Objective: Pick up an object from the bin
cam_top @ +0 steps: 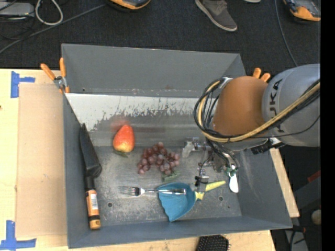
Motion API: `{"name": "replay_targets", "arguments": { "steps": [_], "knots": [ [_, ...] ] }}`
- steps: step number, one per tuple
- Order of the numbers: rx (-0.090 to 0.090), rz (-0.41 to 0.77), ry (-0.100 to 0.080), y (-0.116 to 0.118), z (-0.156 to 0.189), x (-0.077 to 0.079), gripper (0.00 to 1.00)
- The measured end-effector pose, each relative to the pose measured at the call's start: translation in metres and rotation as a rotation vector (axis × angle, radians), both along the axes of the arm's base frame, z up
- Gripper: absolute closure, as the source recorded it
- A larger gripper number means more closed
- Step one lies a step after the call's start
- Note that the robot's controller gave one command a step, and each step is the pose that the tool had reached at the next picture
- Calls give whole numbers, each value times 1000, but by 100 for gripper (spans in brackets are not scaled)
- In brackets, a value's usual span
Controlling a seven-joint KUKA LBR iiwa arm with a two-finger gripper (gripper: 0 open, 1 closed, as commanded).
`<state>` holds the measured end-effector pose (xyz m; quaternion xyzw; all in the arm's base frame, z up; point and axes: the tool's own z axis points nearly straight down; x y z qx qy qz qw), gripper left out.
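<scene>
The gripper (200, 180) is seen low in the right front of the bin (157, 82), just over the yellow handle of a blue scoop (175, 204). Whether it is parted or closed cannot be made out.

A grey shoe (215, 12) (on dark carpet (157, 25)); a black bristly brush (212, 242).

The bin (157, 77) holds one pear (123, 139), one grape bunch (157, 159), one fork (141, 191), one blue scoop (177, 203) with a yellow handle and one black tool (87, 153) with an orange handle.
</scene>
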<state>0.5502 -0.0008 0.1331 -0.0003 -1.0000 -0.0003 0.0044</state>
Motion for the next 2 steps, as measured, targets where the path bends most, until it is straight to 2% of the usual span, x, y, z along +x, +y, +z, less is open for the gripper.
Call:
{"name": "replay_targets", "arguments": {
  "steps": [1, 2],
  "knots": [
    [0, 0, -7, 0, 4, 2, 0],
    [3, 23, -4, 50, -66, 8, 0]
  ]
}}
